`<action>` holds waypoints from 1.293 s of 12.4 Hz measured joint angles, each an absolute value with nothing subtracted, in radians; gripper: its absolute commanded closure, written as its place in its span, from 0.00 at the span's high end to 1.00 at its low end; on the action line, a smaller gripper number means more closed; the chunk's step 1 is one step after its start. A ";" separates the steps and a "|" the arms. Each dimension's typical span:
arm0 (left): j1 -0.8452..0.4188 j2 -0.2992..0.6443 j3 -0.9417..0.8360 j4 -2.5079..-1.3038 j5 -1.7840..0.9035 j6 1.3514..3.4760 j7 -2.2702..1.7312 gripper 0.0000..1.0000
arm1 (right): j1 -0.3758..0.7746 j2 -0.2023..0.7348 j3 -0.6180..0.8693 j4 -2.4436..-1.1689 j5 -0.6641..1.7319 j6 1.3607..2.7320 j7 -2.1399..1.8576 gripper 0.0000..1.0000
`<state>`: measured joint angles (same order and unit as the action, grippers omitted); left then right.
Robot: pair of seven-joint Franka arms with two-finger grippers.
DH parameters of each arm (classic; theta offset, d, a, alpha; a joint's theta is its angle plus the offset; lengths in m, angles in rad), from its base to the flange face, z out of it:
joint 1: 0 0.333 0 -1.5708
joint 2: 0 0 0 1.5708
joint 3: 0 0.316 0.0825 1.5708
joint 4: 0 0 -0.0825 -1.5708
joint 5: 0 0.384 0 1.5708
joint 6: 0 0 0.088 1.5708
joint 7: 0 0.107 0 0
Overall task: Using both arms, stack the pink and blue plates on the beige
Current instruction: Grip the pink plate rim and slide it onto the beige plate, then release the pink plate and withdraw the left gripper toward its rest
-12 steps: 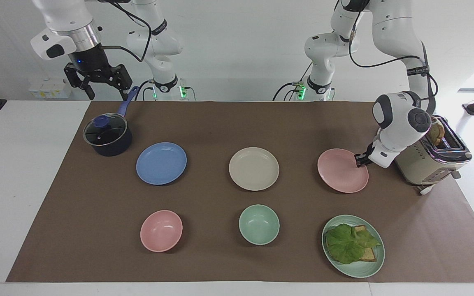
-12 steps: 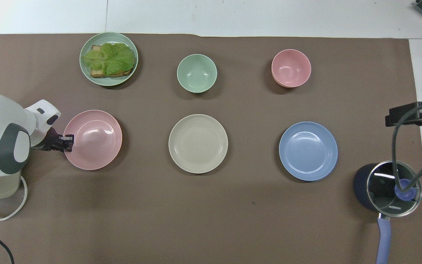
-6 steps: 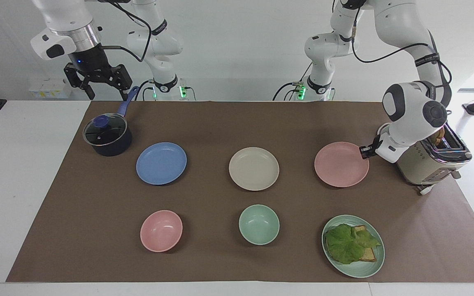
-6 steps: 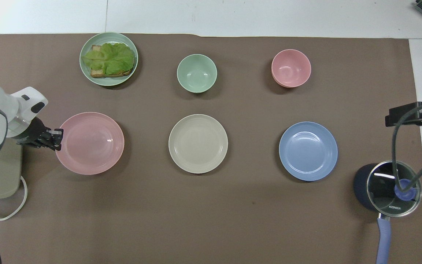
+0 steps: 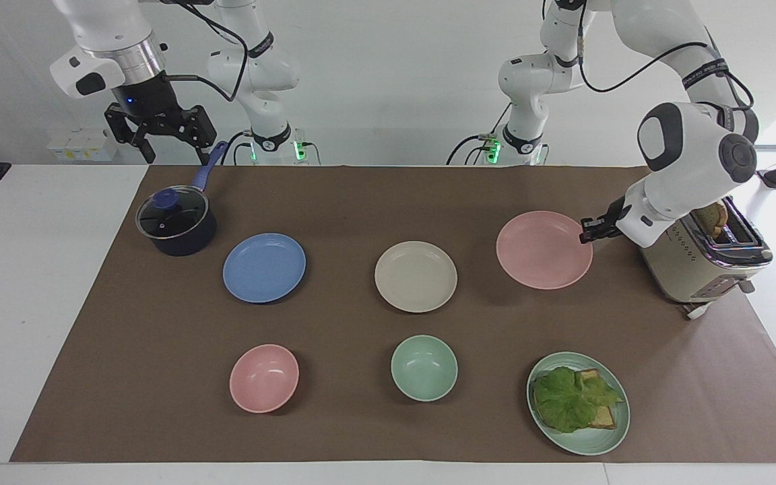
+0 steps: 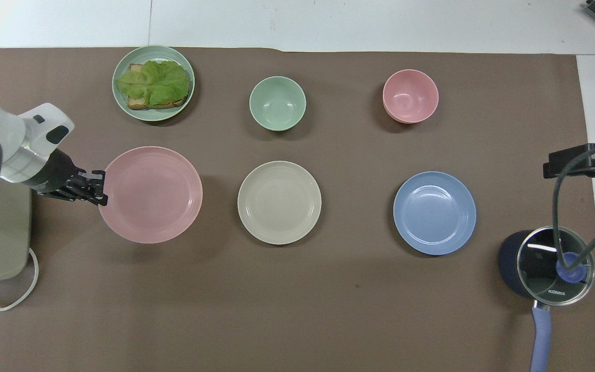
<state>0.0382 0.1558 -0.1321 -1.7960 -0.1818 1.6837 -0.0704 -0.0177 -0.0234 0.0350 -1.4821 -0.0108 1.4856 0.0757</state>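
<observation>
Pink plate (image 5: 541,250) is up off the brown mat (image 5: 361,417), pinched at its rim by the left gripper (image 5: 589,231), fingers clamped on the edge; plate sits roughly level in the air, shadow on the mat beneath, beside the beige plate (image 5: 415,276) toward the left arm's end.

Count: 3 plain plates (pink, beige, blue), 1 mint plate, 2 bowls, 1 pot, 1 toaster.

Landmark = beige plate, mid-mat, empty, cream, shallow, matte. Blue plate (image 5: 264,267) lies beside it toward the right arm's end, well apart, empty, flat on the mat. Mint bowl (image 5: 424,368) is farther from the robots than the beige plate, empty. Pink bowl (image 5: 264,378) is farther too, toward the right arm's end, empty. Mint plate (image 5: 603,438), farther & toward the left arm's end, holds lettuce on toast. Dark pot (image 5: 176,223) w/ glass lid is nearer the robots, toward the right arm's end. Toaster (image 5: 698,266) at the left arm's end has bread in a slot.

Right gripper (image 5: 162,145) waits high, farther from the robots than the pot, fingers apart, holding nothing.
</observation>
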 measured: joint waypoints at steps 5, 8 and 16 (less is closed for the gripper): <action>-0.312 0.174 -0.143 -1.831 -0.214 1.941 -0.439 0.00 | -0.021 -0.023 0.033 -1.482 -0.011 1.486 0.076 1.00; -0.361 0.213 -0.141 -1.915 -0.216 2.111 -0.474 0.00 | -0.023 -0.023 0.031 -1.482 -0.011 1.486 0.076 1.00; -0.358 0.244 -0.127 -1.930 -0.216 2.156 -0.464 1.00 | -0.029 -0.023 0.030 -1.482 -0.011 1.486 0.076 1.00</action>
<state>-0.3579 0.2439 -0.1273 -1.9296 -0.2164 2.1561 -0.4638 -0.0287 -0.0234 0.0300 -1.4821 -0.0108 1.4856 0.0760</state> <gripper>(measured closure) 0.489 0.000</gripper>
